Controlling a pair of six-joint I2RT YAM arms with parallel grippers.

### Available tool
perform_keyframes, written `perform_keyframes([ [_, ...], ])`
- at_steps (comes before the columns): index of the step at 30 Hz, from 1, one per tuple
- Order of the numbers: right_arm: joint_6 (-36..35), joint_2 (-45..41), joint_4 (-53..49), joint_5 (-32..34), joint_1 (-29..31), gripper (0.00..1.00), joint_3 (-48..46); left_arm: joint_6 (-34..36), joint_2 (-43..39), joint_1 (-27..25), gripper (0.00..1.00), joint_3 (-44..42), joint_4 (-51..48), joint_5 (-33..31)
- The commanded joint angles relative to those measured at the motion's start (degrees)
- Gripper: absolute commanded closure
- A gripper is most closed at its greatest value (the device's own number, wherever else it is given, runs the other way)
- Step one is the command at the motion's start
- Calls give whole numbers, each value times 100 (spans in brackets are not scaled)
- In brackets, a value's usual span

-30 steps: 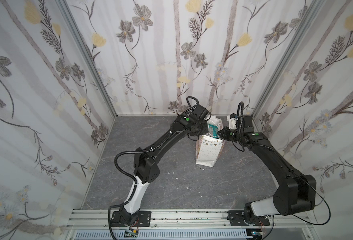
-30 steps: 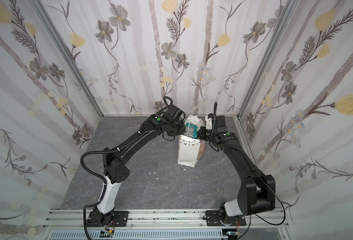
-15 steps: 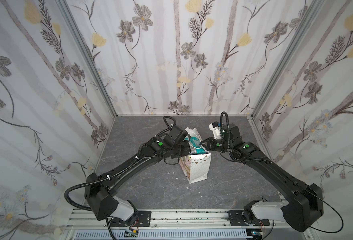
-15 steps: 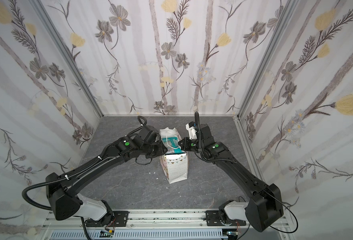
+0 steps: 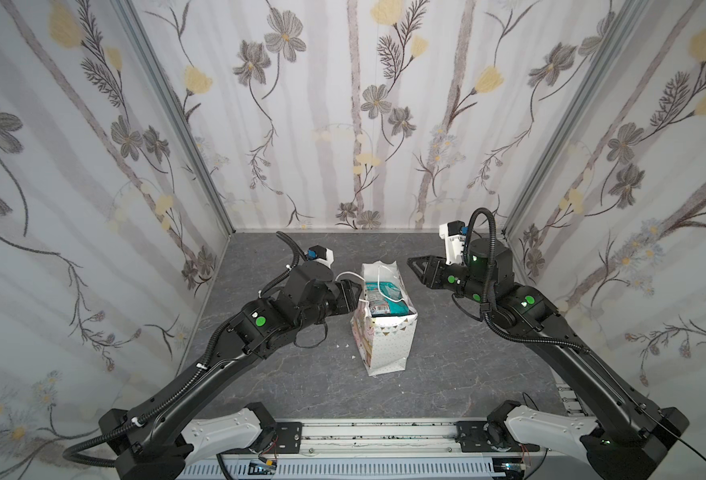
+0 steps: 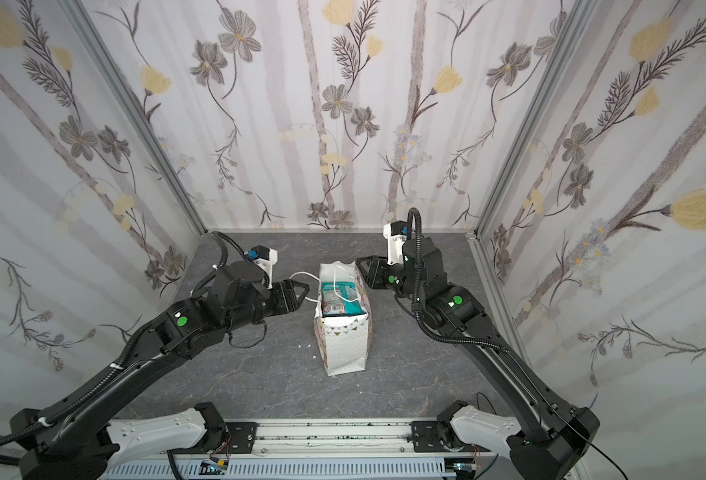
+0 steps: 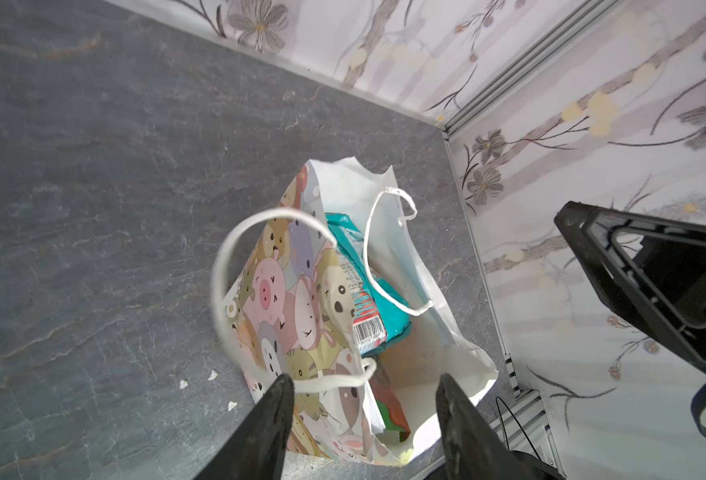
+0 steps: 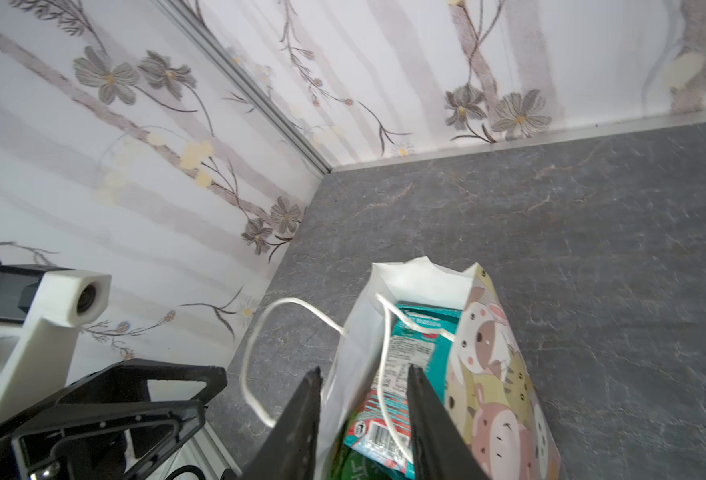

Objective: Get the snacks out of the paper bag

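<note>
In both top views the paper bag (image 5: pixel 386 345) (image 6: pixel 345 345) stands upright and open-mouthed near the middle of the grey tabletop (image 5: pixel 285 374) (image 6: pixel 260 374). A band of small triangle bunting and tiny dots runs across its near face. A teal snack packet (image 5: pixel 384 301) (image 6: pixel 339 301) sits inside at the top, with a red-and-white label panel too small to read. The left claw (image 5: pixel 355 291) (image 6: pixel 301 291) is just beside the bag's left wall and the right claw (image 5: pixel 411 262) (image 6: pixel 361 264) is near its far right corner. Both have their jaws apart and hold nothing.

In the left wrist view the left claw (image 7: pixel 364 376) frames the bag (image 7: pixel 297 299), whose side shows pastel cartoon pigs, bears and cats. The teal packet (image 7: pixel 378 307) shows a barcode (image 7: pixel 369 332) with digits too fine to read. A white cord handle (image 7: pixel 226 270) loops outward; I cannot tell whether it touches a finger. A green-and-orange packet (image 7: pixel 391 413) lies deeper inside the bag.

In the right wrist view the right claw (image 8: pixel 364 370) is spread, with the bag (image 8: pixel 492 365) beyond it. The teal packet (image 8: pixel 420 336) carries white print, blurred past reading, and another barcode (image 8: pixel 374 436). A green packet (image 8: pixel 343 463) beneath it shows pale letters, cut off.
</note>
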Motion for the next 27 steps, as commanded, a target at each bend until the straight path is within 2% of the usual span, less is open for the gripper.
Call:
perform_keyframes([
  [1, -136, 320, -266, -164, 303, 62, 459, 947, -296, 1, 40, -73, 303, -191],
  [4, -222, 848, -741, -18, 644, 61, 1102, 1384, -562, 5, 38, -150, 372, -140],
  [9, -30, 1783, -1538, 1125, 966, 60, 2020, 1729, -877, -1, 36, -270, 423, -117],
  [14, 188, 2398, -1727, 1194, 1044, 62, 2415, 1845, -1020, -4, 34, -371, 373, -243],
  [19, 269, 3011, -2016, 1352, 1095, 76, 2760, 1933, -1078, 3, 33, -446, 366, -313],
  [27, 370, 3614, -2463, 1933, 1144, 77, 2952, 2024, -1087, 0, 32, -480, 291, -417],
])
